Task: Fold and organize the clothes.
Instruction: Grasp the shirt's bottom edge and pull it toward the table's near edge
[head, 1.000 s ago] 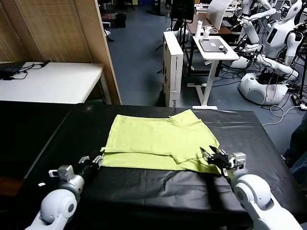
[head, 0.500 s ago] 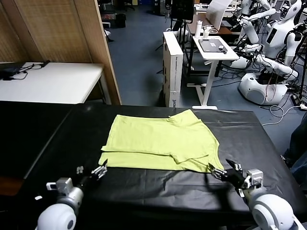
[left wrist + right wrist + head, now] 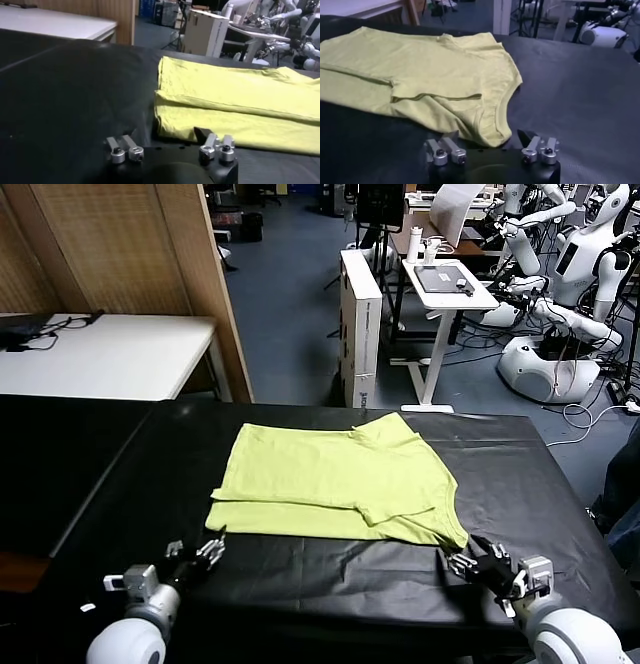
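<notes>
The clothes are one lime yellow-green T-shirt [image 3: 335, 479], lying folded and flat on the black table covering [image 3: 330, 584]. My left gripper [image 3: 195, 550] sits low at the near left, at the shirt's near left corner [image 3: 162, 120]. Its jaws stand apart with that corner between their tips. My right gripper [image 3: 472, 560] sits at the near right, at the shirt's near right corner [image 3: 455, 536]. In the right wrist view that corner [image 3: 490, 135] lies right in front of the open jaws [image 3: 487, 145], untouched.
A white table [image 3: 110, 354] stands at the back left beside a wooden partition [image 3: 150, 264]. Beyond the table's far edge are a white box [image 3: 362, 324], a small white stand [image 3: 445, 294] and other robots [image 3: 560, 304]. Black cloth surrounds the shirt on all sides.
Both grippers have drawn back from the shirt's near hem toward the table's front edge. The shirt's near right corner now lies a little farther out.
</notes>
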